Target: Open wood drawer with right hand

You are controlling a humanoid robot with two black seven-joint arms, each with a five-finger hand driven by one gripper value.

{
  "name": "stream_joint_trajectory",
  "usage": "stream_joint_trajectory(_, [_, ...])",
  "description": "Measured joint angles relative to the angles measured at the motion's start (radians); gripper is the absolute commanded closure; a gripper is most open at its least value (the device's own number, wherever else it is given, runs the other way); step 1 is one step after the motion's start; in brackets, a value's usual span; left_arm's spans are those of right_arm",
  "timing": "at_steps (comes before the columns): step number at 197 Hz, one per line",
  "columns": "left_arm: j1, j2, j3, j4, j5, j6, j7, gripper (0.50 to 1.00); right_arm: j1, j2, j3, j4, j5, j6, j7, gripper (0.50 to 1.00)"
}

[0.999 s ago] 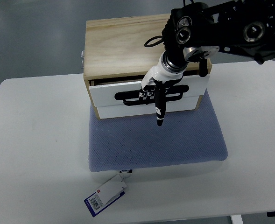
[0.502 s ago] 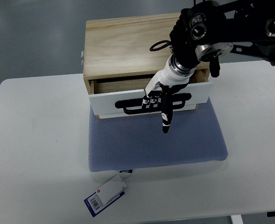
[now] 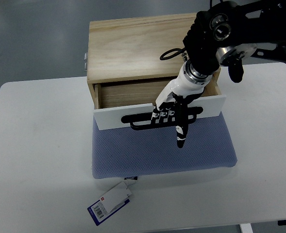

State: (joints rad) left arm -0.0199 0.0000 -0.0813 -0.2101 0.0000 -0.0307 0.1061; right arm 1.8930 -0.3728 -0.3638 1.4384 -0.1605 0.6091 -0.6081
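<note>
Top view: right hand [image 3: 172, 110] grips the handle [image 3: 143, 119] of the drawer [image 3: 114, 117], pulled partly open beneath it.

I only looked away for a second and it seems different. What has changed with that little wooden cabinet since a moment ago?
The right hand, fingers hooked on the black handle, has drawn the white-fronted drawer further out toward the robot, so more of its wooden inside shows. The hand has kept its hold. The wood cabinet, blue mat and tag have not moved.
</note>
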Motion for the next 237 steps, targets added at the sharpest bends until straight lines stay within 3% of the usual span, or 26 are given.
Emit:
stream_joint_trajectory(175, [0.000,0.000,0.003,0.000,0.000,0.001,0.001,0.500,0.044,-0.123,0.095,0.056,0.022,0.002,0.001,0.556])
stream_joint_trajectory(209, [0.000,0.000,0.005,0.000,0.000,0.001,0.002,0.500,0.053,-0.208,0.220,-0.010,0.028,0.002,0.008,0.556])
stream_joint_trajectory(237, [0.000,0.000,0.009,-0.002,0.000,0.001,0.002,0.500,0.024,-0.272,0.361,-0.147,0.036,0.002,0.018,0.556])
